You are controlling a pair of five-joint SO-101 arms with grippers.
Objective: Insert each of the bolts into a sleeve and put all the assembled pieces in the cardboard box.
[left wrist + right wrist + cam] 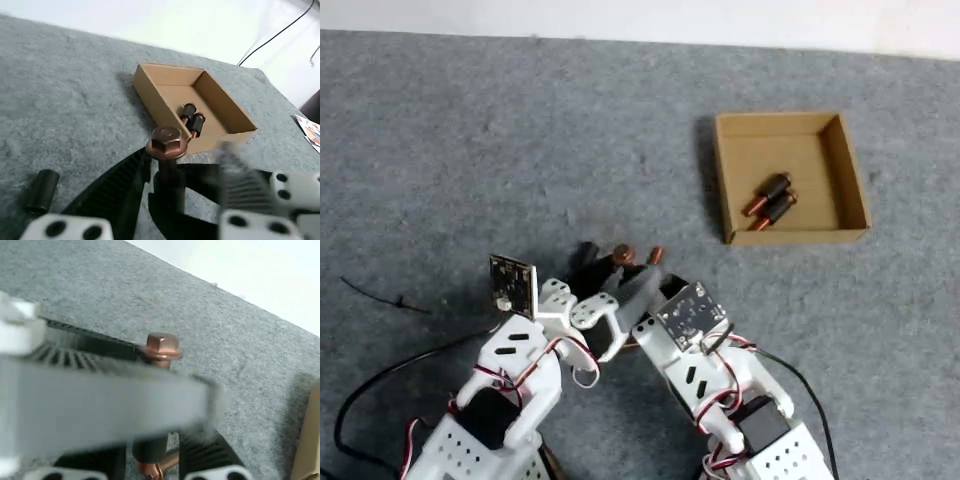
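- Done: two assembled pieces [770,200] lie side by side inside the cardboard box [725,185].
- In hand: well clear of the box, the right gripper is clamped on a sleeve [170,192] with a bolt [166,141] standing in it, its copper head proud. I'd judge it nearly seated.
- The left gripper crowds against that piece. Whether it grips anything, I can't tell.
- Left: a loose sleeve [42,190] lies slightly farther from the box, and the held piece needs boxing.
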